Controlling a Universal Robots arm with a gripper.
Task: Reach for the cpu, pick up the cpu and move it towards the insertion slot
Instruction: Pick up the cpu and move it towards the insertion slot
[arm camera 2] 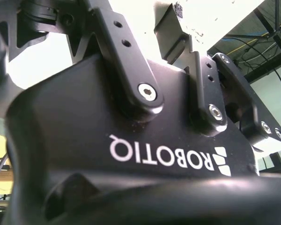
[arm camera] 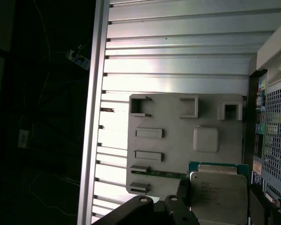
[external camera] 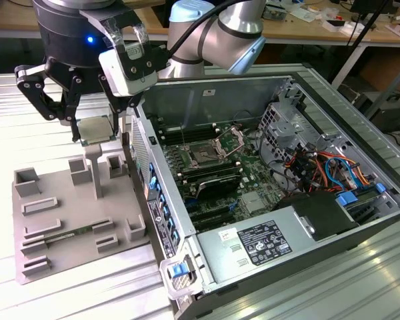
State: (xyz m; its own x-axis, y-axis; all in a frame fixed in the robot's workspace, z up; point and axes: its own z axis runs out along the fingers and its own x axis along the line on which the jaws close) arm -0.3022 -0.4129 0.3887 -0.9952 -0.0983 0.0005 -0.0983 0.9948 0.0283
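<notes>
Holding the cpu (external camera: 97,131) flat and square is, I judge, what this carry depends on. My gripper (external camera: 95,127) is closed to the chip's width, a finger on each of two opposite edges, and nothing else supports it. Starting at the exterior view's left, the grey fixture (external camera: 60,213) lies on the slatted table (external camera: 13,100). Its post (external camera: 95,170) stands just under the chip without touching it. In the first wrist view the cpu (arm camera: 218,192) hangs off to one side of the post's bare pale top (arm camera: 206,139), so I take the pick as done and the move towards the slot as the step in hand. An edge grip this thin calls for even pressure and no tilt or jerk, or the chip could pivot between my fingers. Next to the right rises the case wall (external camera: 153,193), just beside my gripper, and it is the main thing in the way. I reckon the chip has to pass over its rim with height to spare. Beyond the wall the slot (external camera: 203,157) lies well apart from the chip, its metal frame (external camera: 230,139) swung up and open, with memory slots (external camera: 213,175) close alongside. Further right, cables (external camera: 320,167) and the power supply (external camera: 260,243) sit clear of that path.
</notes>
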